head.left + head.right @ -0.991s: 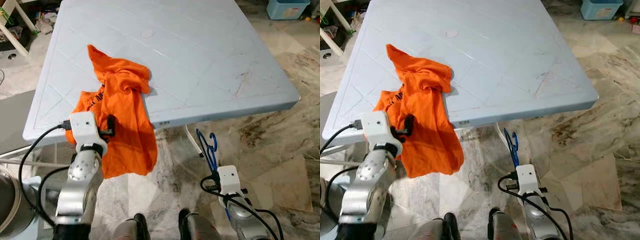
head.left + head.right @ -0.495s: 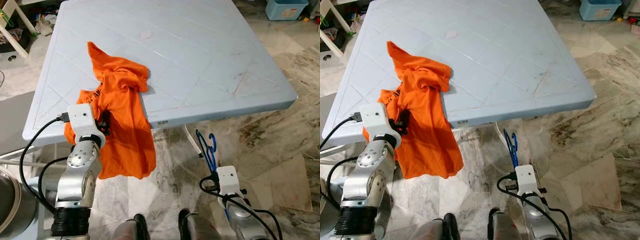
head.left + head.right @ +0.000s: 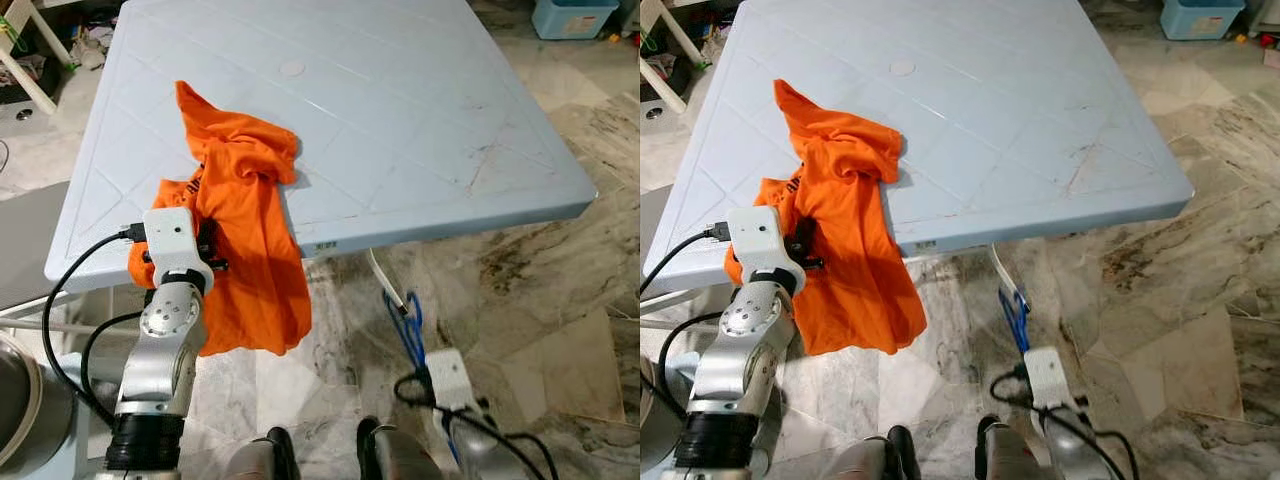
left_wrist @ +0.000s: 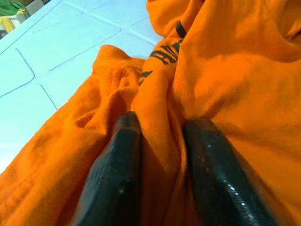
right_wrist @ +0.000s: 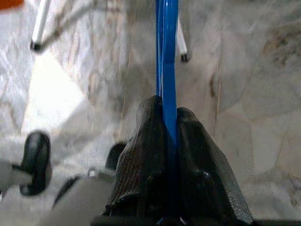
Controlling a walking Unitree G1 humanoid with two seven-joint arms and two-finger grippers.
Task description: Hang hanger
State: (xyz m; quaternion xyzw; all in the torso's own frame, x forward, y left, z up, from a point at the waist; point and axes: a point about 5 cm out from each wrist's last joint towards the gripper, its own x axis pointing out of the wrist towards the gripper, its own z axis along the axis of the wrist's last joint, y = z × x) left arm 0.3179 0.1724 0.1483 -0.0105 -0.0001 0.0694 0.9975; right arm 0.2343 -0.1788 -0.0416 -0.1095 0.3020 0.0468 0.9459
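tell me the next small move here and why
Probably lift the left hand a little to raise the orange cotton t-shirt off the pale blue plastic table. Its fingers pinch a fold of cloth, half the shirt hangs over the edge, and the right hand already holds the blue plastic hanger low.

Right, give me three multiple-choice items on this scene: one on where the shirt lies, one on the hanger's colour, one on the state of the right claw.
1. Where is the orange shirt?
A. Flat in the middle of the table
B. Draped over the near edge of the light blue table
C. On the floor

2. What colour is the hanger?
A. Blue
B. White
C. Red

3. What state is the right claw in?
A. Open and empty
B. Shut on the shirt
C. Shut on the hanger

Key: 1 B, the cloth hangs past the table edge. 2 A, the right wrist view shows a blue bar. 3 C, both fingers press against that bar. The left claw pinches a shirt fold.
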